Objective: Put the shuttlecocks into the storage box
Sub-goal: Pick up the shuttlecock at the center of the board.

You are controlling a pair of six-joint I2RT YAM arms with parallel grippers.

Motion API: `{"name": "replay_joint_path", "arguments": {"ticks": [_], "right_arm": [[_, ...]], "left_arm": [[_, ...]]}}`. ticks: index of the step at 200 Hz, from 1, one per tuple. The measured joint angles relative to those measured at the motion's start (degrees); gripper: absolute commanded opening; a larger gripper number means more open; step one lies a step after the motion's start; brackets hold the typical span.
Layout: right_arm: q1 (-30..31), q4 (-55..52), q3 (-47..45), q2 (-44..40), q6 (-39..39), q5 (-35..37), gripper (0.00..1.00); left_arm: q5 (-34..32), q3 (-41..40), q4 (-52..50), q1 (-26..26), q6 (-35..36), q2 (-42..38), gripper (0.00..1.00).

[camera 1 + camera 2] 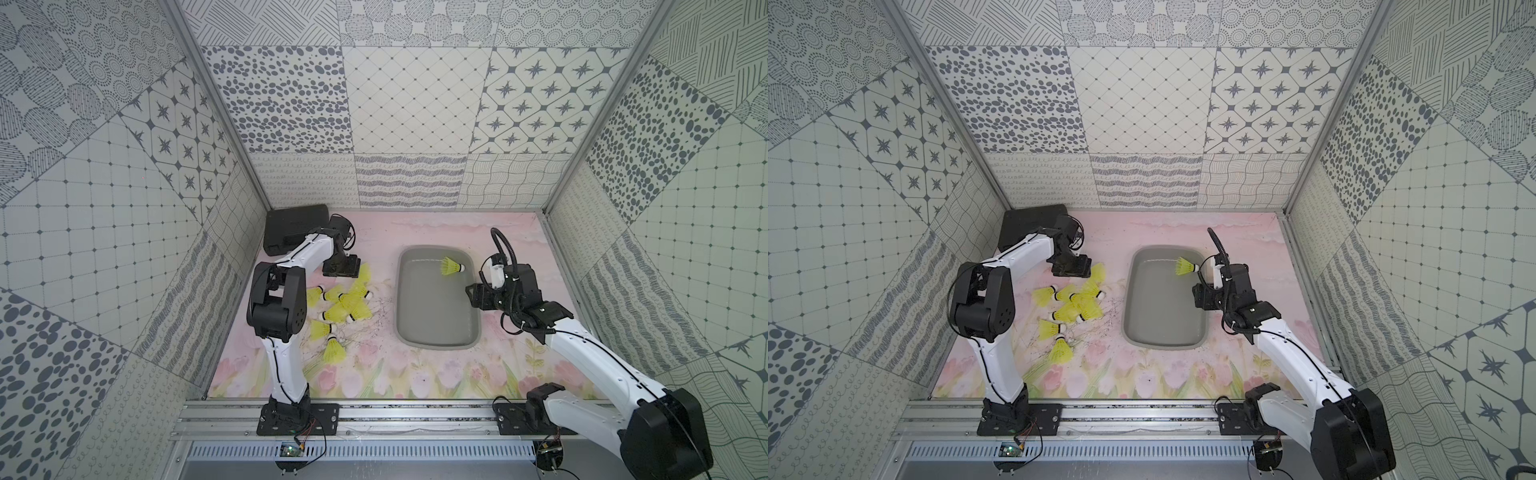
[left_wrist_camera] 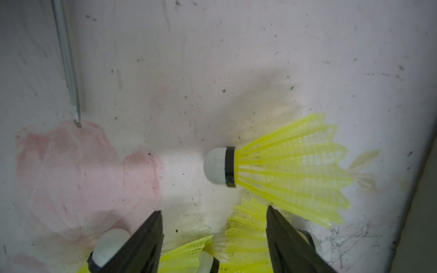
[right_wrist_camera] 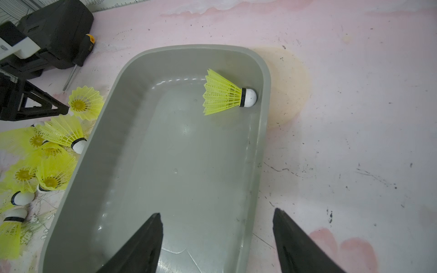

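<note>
far left of the storage box (image 1: 434, 345), in the back corner: black hard case (image 1: 295, 226), tucked out of the way, with a screwdriver (image 3: 80, 59) lying just beside it.

left of the box, nearer: left gripper (image 2: 214, 211), poised low over the far end of the heap, fingers spread and holding nothing. probably placed so the next close could take one side-lying shuttlecock (image 2: 272, 167) just ahead of the tips, clear of the tangle.

left of the box, below that gripper: about nine shuttlecocks (image 1: 347, 309), neon yellow, heaped and overlapping on the mat (image 1: 415, 374), not yet stored. only a narrow strip of bare mat between the heap and the box's left wall, the closest white tip near that wall. judged tight: a careless sweep could nudge neighbours or knock the wall.

inside the box, far right corner: boxed shuttlecock (image 1: 452, 266), on its side, white tip against the right wall, skirt pointing inward. likely rolled there. rest of the box floor bare, walls low, plenty of room for drops.

over the box's right wall, about mid-length: right gripper (image 3: 216, 211), fingers apart and empty, one above the box floor, one above the mat outside, seemingly parked clear.

right of the box: little free mat beside the arm. broad open mat on the box's near side.
</note>
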Motion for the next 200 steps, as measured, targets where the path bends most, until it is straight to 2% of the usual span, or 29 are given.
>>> {"name": "replay_joint_path", "arguments": {"ticks": [47, 83, 118, 200], "right_arm": [[0.0, 0.0, 0.0, 0.0, 0.2, 0.0, 0.77], [0.0, 0.0, 0.0, 0.0, 0.2, 0.0, 0.77], [0.0, 0.0, 0.0, 0.0, 0.2, -0.1, 0.77], [0.0, 0.0, 0.0, 0.0, 0.2, -0.2, 0.77]], "left_arm": [[0.9, 0.7, -1.3, 0.0, 0.9, 1.5, 0.64], [1.7, 2.0, -1.5, 0.1, 1.8, 3.6, 0.70], [2.3, 4.0, -1.5, 0.3, 2.7, 5.9, 0.71], [3.8, 9.7, -1.2, 0.3, 3.5, 10.8, 0.60]]}}
